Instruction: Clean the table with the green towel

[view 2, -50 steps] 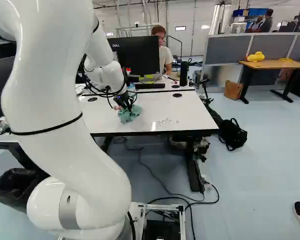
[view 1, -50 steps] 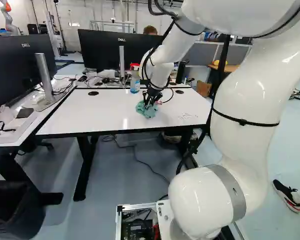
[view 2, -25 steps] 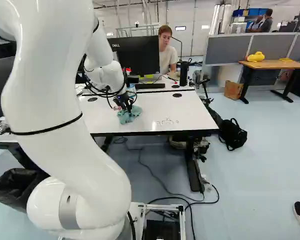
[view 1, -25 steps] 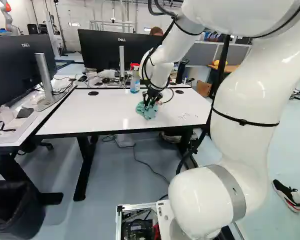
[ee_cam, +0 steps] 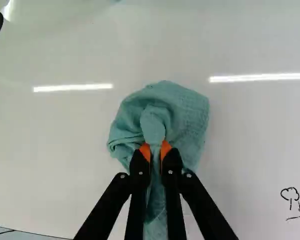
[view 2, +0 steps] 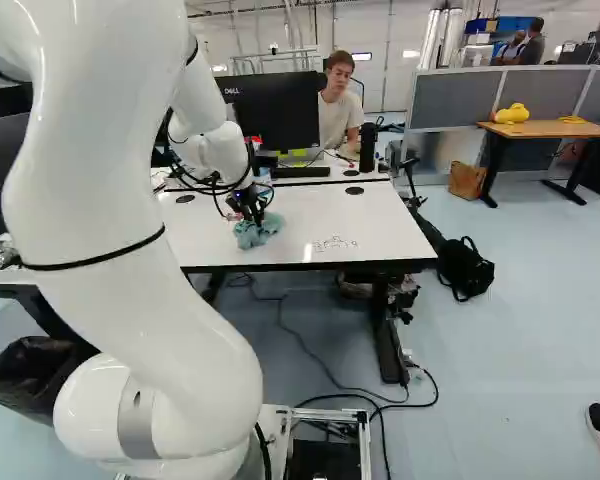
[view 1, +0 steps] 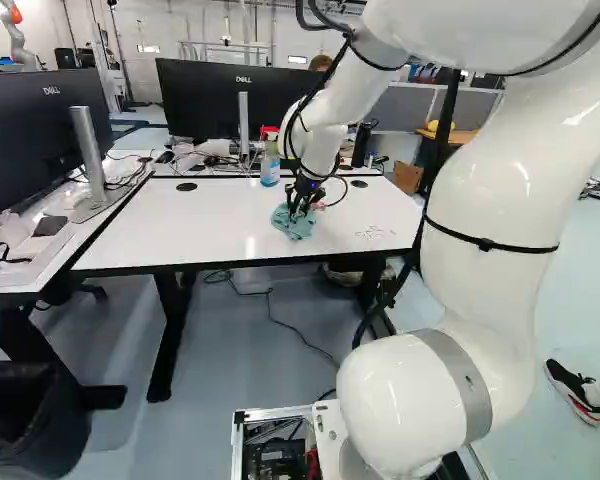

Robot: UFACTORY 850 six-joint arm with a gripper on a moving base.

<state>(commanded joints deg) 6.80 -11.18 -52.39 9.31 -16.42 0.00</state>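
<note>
In the left base view my gripper (view 1: 299, 201) is over the white table (view 1: 180, 228), with the crumpled green towel (view 1: 293, 222) under it on the surface. The wrist view shows the gripper (ee_cam: 156, 152) shut on the towel (ee_cam: 187, 112); a fold is pinched between the orange pads, and the rest spreads around the fingertips on the tabletop. Black pen marks (ee_cam: 290, 194) lie off to one side of the towel; in the right base view these drawn marks (view 2: 334, 243) are on the table's right half.
A spray bottle (view 1: 270, 163) stands behind the towel at the table's far edge. Monitors (view 1: 205, 98) rise beyond it, and a person sits behind them. A black bag (view 2: 465, 268) lies on the floor right of the table. Another robot (view 1: 16, 38) stands far back.
The towel's loose folds have shifted slightly under my gripper, which has hardly moved and keeps hold of it. The person behind the monitor has leaned sideways.
</note>
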